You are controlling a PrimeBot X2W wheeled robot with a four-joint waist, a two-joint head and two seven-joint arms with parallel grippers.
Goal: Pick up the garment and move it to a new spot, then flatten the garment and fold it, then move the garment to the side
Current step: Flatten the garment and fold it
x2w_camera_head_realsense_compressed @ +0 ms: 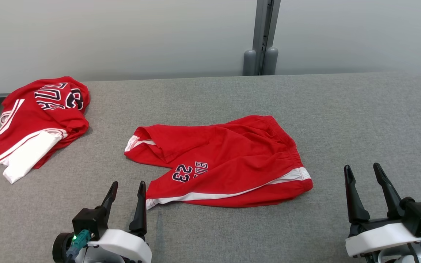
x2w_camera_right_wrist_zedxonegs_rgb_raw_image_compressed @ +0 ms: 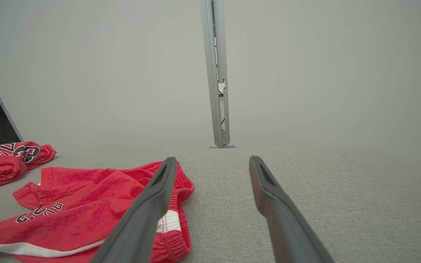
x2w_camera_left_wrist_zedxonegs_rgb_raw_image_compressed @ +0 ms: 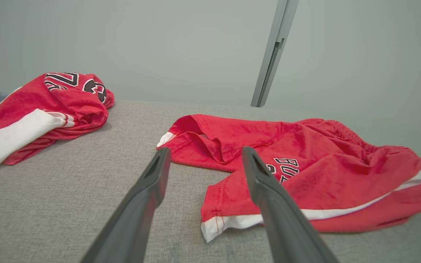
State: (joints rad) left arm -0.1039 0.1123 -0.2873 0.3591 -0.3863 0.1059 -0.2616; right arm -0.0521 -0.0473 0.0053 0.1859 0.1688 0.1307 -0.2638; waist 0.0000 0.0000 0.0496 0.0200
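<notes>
At the near edge of the desk [x2w_camera_head_realsense_compressed: 342,120], both arms sit low with their fingers pointing away across the grey cloth top. The left gripper [x2w_camera_head_realsense_compressed: 128,184] has its jaws wide and holds nothing. Its inner finger stands just beside the near hem corner of the shorts [x2w_camera_head_realsense_compressed: 228,160], and I cannot tell whether it touches the cloth. The right gripper [x2w_camera_head_realsense_compressed: 362,167] is also parted wide and empty, and it stands well apart from the shorts, off their waistband end.

The shorts lie near the middle of the desk, spread out but rumpled and not folded. They are bright red, with a white stripe running along the near side to the gathered elastic waistband, which points to the robot's right. A dark "23" edged in white sits on the near leg, with part of some lettering beside it. The near leg ends in a thin white trim. The far leg is creased, and its hem is turned over so that a patch of white shows.

Farther off, at the desk's far left corner, a red jersey [x2w_camera_head_realsense_compressed: 38,120] lies in a heap with white panels and dark numerals. Behind the desk a grey metal post [x2w_camera_head_realsense_compressed: 263,36] rises against a pale wall.
</notes>
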